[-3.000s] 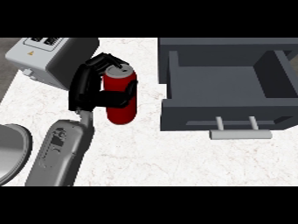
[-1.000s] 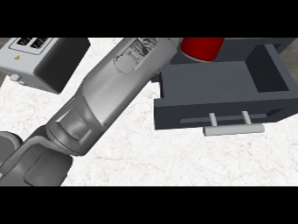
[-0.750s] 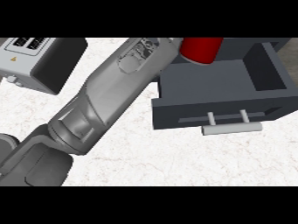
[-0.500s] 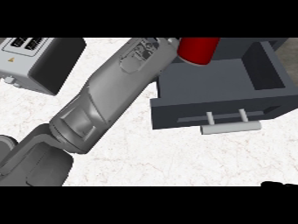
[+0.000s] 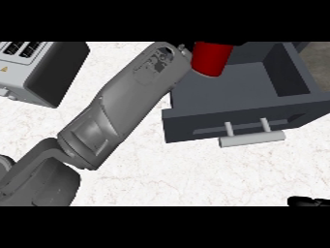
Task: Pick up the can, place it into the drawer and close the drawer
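Left-hand fingers: not seen. The left hand is being hidden beyond the wrist end of the grey left forearm (image 5: 117,116), at the far edge of the view, so whether its fingers are apart, together or clamped on anything cannot be told.

Just right of that wrist end, a red can (image 5: 212,59) is being shown upright at the far edge, its top cut off by the view. Its lower end is being seen over the far-left part of the open drawer (image 5: 232,128). Whether the can is resting on the drawer floor or being held above it cannot be told.

The dark grey drawer is being shown pulled out toward the near side, with a pale bar handle (image 5: 251,139) on its near front face.

The left forearm is being extended diagonally from the near left corner toward the far centre, crossing the white marbled counter (image 5: 196,174).

A silver toaster (image 5: 32,68) is standing at the far left, well apart from the drawer.

Right hand (image 5: 317,202): only black finger parts are being shown, at the near right edge and the right edge; their state cannot be told.
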You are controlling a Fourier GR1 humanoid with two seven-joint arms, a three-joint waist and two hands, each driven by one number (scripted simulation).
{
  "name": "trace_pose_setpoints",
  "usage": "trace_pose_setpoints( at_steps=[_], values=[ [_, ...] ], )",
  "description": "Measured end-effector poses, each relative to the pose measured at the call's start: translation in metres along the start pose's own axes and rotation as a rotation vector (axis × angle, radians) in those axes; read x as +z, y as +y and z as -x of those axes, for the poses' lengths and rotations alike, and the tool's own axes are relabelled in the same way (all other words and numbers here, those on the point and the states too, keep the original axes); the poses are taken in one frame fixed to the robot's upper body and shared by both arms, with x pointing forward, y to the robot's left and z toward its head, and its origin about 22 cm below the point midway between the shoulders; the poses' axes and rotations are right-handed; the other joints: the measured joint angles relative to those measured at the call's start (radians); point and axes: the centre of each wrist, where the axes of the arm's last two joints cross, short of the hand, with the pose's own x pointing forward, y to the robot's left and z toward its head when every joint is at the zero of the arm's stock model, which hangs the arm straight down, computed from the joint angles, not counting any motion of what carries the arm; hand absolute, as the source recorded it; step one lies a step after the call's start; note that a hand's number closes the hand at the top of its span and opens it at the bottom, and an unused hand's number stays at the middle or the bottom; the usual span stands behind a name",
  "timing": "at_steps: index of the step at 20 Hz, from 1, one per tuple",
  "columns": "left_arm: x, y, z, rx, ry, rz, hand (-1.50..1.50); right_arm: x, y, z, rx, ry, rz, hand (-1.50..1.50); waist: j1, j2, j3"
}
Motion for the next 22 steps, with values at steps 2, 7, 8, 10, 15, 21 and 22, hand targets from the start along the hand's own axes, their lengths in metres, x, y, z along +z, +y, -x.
trace_pose_setpoints(
  at_steps=[2, 7, 8, 10, 15, 21, 22],
  values=[
    [0.002, -0.001, 0.006, -0.018, -0.014, -0.008, 1.5, -0.003, 0.002, -0.002, -0.004, -0.005, -0.008, -1.5, -0.006, 0.001, 0.0],
    [0.003, 0.0, 0.018, -0.041, 0.003, -0.038, -1.5, -0.004, 0.002, 0.0, 0.002, -0.017, -0.013, -1.5, -0.009, 0.002, 0.0],
    [0.004, 0.0, 0.022, -0.043, 0.004, -0.044, -1.5, -0.004, 0.003, 0.002, -0.002, -0.018, -0.015, -1.5, -0.013, 0.003, 0.0],
    [0.004, 0.0, 0.026, -0.047, 0.01, -0.059, -1.5, -0.004, 0.004, 0.002, 0.0, -0.019, -0.023, -1.5, -0.018, 0.005, 0.0],
    [0.006, 0.001, 0.033, -0.053, 0.013, -0.104, -1.5, -0.006, 0.008, 0.0, 0.001, -0.023, -0.034, -1.5, -0.027, 0.008, 0.0],
    [0.007, 0.0, 0.033, -0.023, 0.014, -0.131, -1.5, -0.007, 0.005, -0.008, 0.048, -0.055, -0.027, -1.5, -0.023, 0.006, 0.0],
    [0.007, 0.0, 0.033, -0.012, 0.018, -0.135, -1.5, -0.006, 0.004, -0.011, 0.073, -0.066, -0.024, -1.5, -0.021, 0.005, -0.001]
  ],
)
